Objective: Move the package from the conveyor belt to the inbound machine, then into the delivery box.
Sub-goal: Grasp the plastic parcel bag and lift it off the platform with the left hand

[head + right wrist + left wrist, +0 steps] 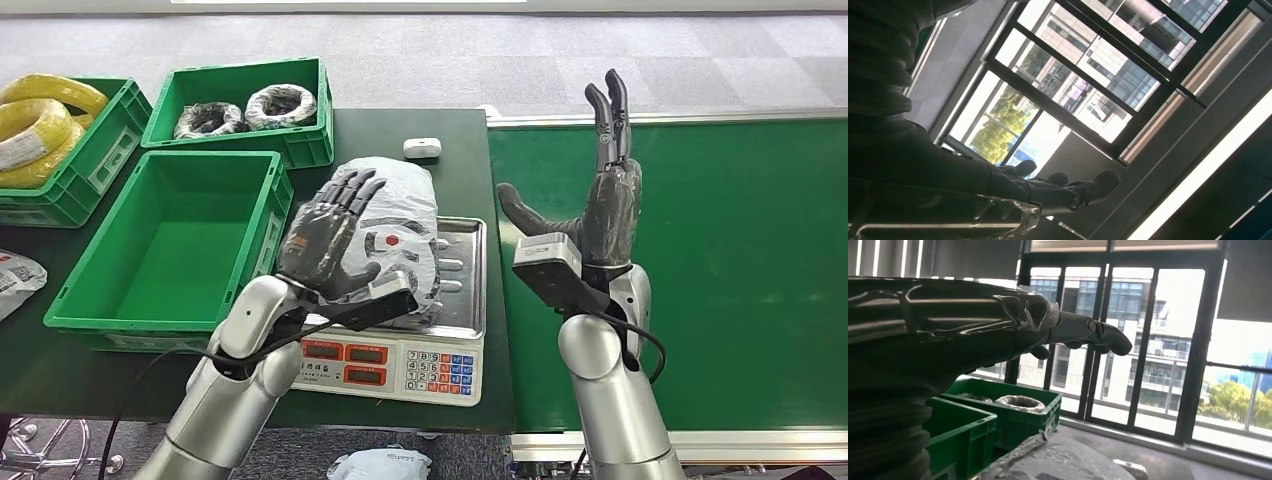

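Package (pixel 400 235) lying on scale (pixel 466 300), on dark worktop (pixel 460 130) beside conveyor belt (pixel 700 250). Left hand (pixel 325 240) over package's near-left side, fingers (pixel 350 200) spread, gripping nothing; contact unclear. Right hand (pixel 600 200) raised over belt, fingers straight up, holding nothing. Green box (pixel 110 315) left of scale.

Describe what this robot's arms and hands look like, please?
Both arms are shiny silver tubes with rounded joints. The left hand and right hand are dark grey with long jointed fingers, wrapped in clear plastic film. A black cable runs along each forearm, and a small grey camera box sits at each wrist.
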